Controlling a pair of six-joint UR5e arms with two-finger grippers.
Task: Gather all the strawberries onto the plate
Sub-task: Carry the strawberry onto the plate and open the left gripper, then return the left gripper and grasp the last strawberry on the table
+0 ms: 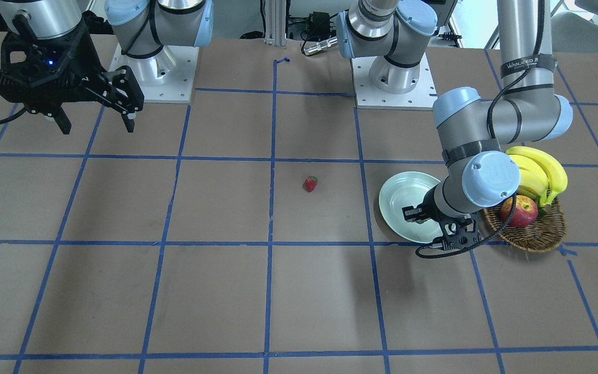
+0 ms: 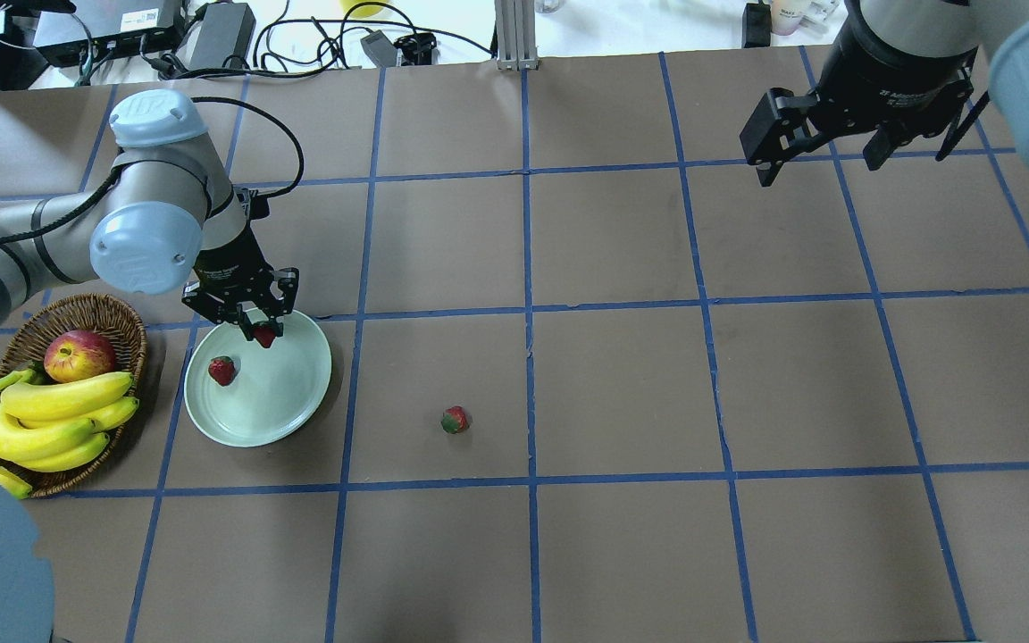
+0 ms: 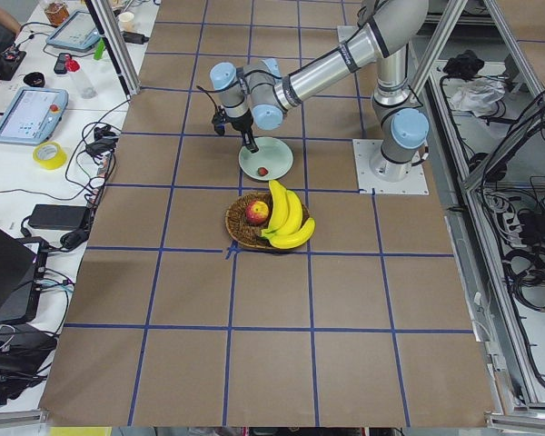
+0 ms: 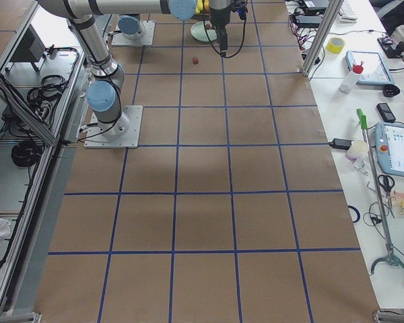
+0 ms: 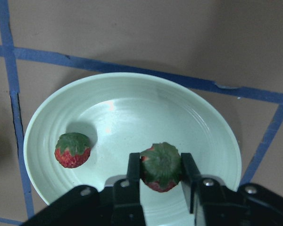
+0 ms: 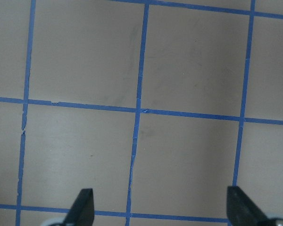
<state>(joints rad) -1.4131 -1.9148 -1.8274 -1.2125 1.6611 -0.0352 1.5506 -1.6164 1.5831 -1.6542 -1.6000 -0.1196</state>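
Observation:
My left gripper [image 2: 263,326] is opening and letting go of a strawberry [image 5: 161,166] over the far part of the pale mint plate [image 2: 296,402]; the wrist view shows its fingers [image 5: 133,176] on both sides of the fruit. A second strawberry [image 2: 221,370] lies in the plate, also seen in the left wrist view [image 5: 72,149]. A third strawberry [image 2: 455,419] lies on the table right of the plate; the front view shows it too [image 1: 310,184]. My right gripper [image 2: 823,147] is open and empty, high over the far right of the table.
A brown wicker basket [image 2: 126,330] with a red-yellow apple [image 2: 79,354] and bananas [image 2: 50,420] stands just left of the plate. The table is brown with a blue tape grid. Cables and power supplies lie beyond the far edge.

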